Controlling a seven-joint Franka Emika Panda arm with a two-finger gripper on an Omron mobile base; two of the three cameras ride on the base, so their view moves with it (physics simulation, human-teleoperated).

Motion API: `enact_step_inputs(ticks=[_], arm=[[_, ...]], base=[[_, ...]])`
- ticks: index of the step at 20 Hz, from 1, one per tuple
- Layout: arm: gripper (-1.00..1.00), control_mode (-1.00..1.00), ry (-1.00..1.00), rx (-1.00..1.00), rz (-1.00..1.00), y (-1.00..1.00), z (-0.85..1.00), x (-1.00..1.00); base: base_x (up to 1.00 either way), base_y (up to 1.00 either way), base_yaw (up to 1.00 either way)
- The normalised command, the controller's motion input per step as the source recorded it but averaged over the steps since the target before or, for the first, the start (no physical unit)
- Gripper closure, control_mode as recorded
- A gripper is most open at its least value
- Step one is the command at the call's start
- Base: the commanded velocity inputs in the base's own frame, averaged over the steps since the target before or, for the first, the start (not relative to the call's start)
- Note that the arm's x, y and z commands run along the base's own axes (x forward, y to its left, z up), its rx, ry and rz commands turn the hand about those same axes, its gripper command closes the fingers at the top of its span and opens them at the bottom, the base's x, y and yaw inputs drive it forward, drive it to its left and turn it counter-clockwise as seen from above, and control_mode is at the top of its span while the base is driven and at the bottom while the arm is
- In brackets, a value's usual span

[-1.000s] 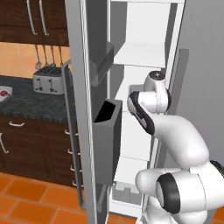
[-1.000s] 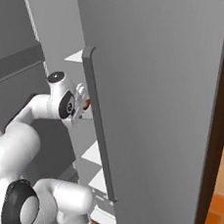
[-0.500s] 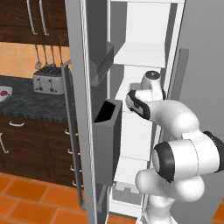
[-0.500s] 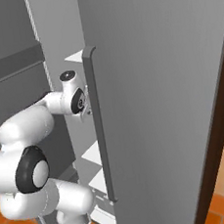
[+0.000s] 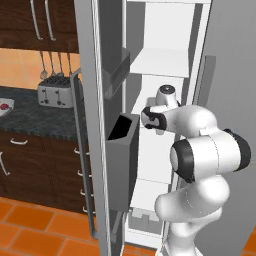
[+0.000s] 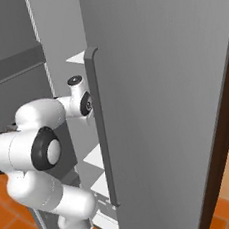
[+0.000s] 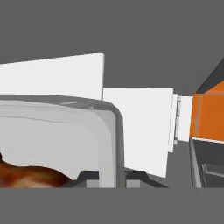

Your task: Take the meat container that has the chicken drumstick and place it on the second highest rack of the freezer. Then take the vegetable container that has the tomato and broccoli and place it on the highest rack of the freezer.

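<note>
The arm has stretched further into the freezer (image 5: 165, 60), pincer (image 7: 111, 176) clamped on the meat container's (image 7: 65, 131) rim.

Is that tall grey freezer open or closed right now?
Open. The freezer shows its white interior and shelves, its door swung wide beside the arm.

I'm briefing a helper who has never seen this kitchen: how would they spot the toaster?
Start at the tall grey freezer with its door open. Left of it runs a dark counter below hanging utensils. The toaster is the silver slotted box at the back of that counter, right under them.
</note>
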Motion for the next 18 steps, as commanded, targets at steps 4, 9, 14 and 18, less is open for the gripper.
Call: enact_step_inputs(ticks=[4,9,14,18], arm=[[1.00,-1.00,0.00,0.00,-0.06,-0.01,-0.05,0.58],[1.00,-1.00,0.00,0.00,-0.06,0.00,-0.02,0.69],[1.00,-1.00,0.00,0.00,-0.03,-0.08,-0.25,0.56],[1.00,-1.00,0.00,0.00,-0.02,-0.01,-0.37,0.38]], base=[[0.00,0.00,0.00],[0.00,0.00,0.00],[0.00,0.00,0.00],[0.00,0.00,0.00]])
